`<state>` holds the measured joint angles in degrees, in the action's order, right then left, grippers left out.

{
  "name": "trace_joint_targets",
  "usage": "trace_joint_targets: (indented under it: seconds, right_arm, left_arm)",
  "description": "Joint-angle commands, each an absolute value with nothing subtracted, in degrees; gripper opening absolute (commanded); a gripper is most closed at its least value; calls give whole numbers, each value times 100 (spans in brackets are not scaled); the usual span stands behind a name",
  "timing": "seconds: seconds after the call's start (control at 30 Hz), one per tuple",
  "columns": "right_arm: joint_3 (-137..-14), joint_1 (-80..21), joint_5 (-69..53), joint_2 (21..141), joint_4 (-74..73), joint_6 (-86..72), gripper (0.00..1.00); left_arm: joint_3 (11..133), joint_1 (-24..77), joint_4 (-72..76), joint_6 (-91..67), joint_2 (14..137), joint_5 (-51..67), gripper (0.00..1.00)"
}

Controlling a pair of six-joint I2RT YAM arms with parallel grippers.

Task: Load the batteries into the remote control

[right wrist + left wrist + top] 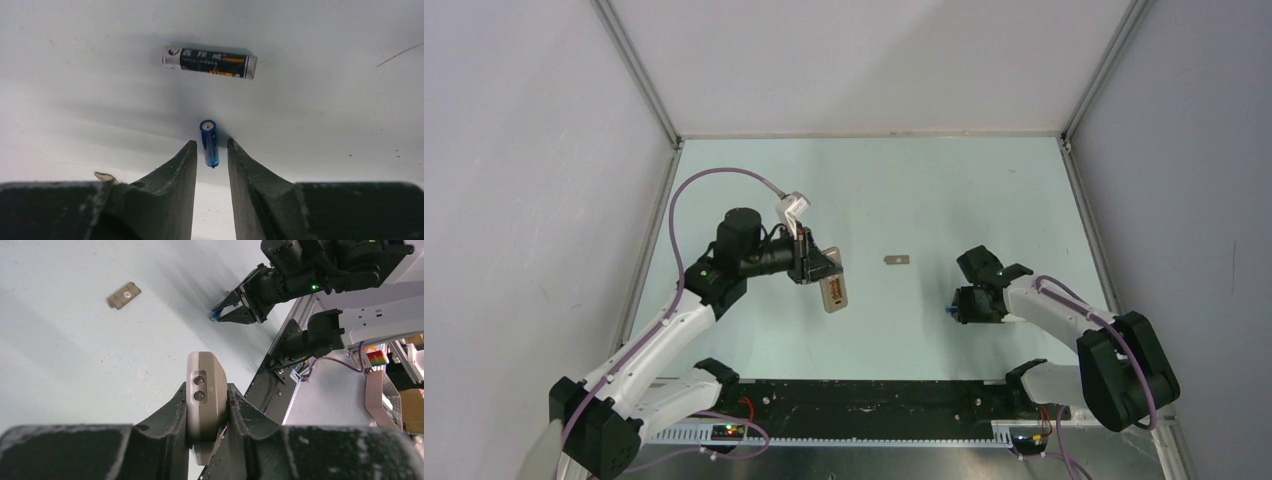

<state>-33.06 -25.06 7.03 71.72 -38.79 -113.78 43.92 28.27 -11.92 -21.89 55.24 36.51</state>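
— Where do we stand on the pale green table (874, 200)?

— Our left gripper (206, 400) is clamped on the remote control (206, 375), left of the table's middle, with one finger pressed to each broad face (from the wrist we see mostly its rounded end with two small lenses).

— And on the right?

— Our right gripper (212, 150) is low over the table, a finger close on each side of the blue battery (209, 142). We cannot tell whether they pinch it.

— The other cell?

— The black battery (209, 62) lies crosswise just beyond the blue one, not touching it. A small grey plate (897, 260) lies between the two grippers, a little farther back.
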Motion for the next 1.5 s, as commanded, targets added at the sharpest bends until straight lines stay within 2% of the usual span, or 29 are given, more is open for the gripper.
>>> trace_joint_targets:
  seconds: [0.0, 0.13, 0.3, 0.63, 0.93, 1.07, 1.23, 1.3, 1.47]
  right_arm:
    - [-3437, -2320, 1036, 7339, -4773, -11327, 33]
    - [-3630, -2175, 1307, 7412, -5149, -11083, 34]
    - [-3714, -1989, 1309, 7705, -4935, -10683, 35]
    - [-3948, -1970, 934, 8342, -4503, -10463, 45]
    - [-4007, -2109, 810, 8571, -4464, -10716, 34]
    - [-4037, -2135, 776, 8692, -4419, -10741, 23]
    - [-4113, -2172, 888, 8675, -4368, -10436, 3]
    - [-4241, -2235, 1056, 8607, -4425, -10167, 0]
    - [-4675, -2731, 1739, 8215, -4735, -9480, 0]
  left_arm:
    - [4398, 2731, -1025, -2139, 5413, 3573, 0]
    - [4385, 2708, -1022, -2171, 5421, 3576, 0]
    - [4385, 2703, -1021, -2187, 5421, 3580, 0]
    - [4351, 2690, -1020, -2167, 5393, 3509, 0]
    - [4359, 2655, -1023, -2170, 5384, 3499, 0]
    - [4344, 2646, -1022, -2164, 5366, 3497, 0]
    - [4323, 2644, -1020, -2158, 5363, 3505, 0]
    - [4322, 2640, -1021, -2172, 5378, 3526, 0]
    - [4320, 2642, -1024, -2213, 5468, 3686, 0]
